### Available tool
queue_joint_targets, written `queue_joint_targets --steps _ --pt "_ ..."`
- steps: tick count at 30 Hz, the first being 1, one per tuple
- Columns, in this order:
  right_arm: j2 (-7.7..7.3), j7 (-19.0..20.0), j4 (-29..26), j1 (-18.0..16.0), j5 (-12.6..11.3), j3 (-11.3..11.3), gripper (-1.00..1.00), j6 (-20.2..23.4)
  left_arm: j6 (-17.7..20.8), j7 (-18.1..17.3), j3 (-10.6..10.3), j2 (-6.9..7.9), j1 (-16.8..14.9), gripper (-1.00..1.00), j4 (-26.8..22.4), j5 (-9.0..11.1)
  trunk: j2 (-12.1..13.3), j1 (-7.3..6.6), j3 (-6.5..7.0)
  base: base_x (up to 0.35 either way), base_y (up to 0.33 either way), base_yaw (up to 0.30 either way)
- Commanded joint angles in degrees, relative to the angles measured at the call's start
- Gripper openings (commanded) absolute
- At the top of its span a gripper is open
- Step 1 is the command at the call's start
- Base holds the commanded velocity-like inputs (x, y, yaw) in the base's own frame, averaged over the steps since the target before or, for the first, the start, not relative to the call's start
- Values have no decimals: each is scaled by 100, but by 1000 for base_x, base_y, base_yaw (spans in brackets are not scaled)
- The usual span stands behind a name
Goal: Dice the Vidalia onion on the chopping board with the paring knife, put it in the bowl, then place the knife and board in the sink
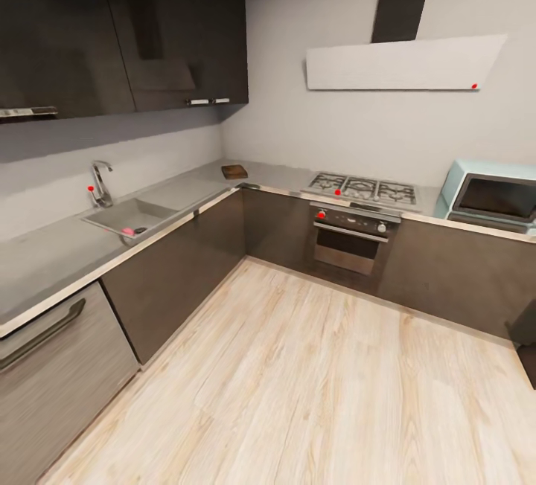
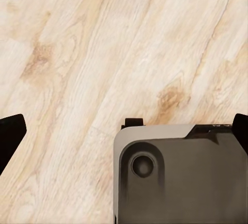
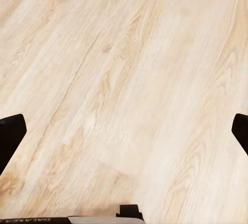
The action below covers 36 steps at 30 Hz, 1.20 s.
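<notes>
Kitchen countertop holds sink, contents blurred; left hand and right hand spread wide over floor

At the left of the head view, the grey sink is sitting recessed in the glossy grey countertop, its chrome tap standing behind the basin. A small pink-and-dark shape is lying in the basin's near corner, too small to identify. Toward the upper middle of the frame, the dark brown chopping board is lying flat in the countertop's corner.
</notes>
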Motion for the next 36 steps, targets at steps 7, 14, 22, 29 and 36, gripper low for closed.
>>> queue_joint_targets --steps 7,14,22,29,36 --pt "2 -20 -3 -1 4 1 100 -11 -9 2 4 0 1 100 -5 2 274 -152 118 0 0 0" --pt "1 -20 -3 -1 4 1 100 -11 -9 2 4 0 1 100 -7 2 394 -217 171 0 0 0" --pt "2 -19 -3 -1 4 1 100 -11 -9 2 4 0 1 100 -6 2 394 -217 171 0 0 0" --pt "1 -19 -3 -1 4 1 100 -11 -9 2 4 -5 1 100 1 2 394 -217 171 0 0 0" --pt "1 -19 -3 -1 5 1 100 -11 -11 2 4 -8 1 100 1 2 394 -217 171 0 0 0"
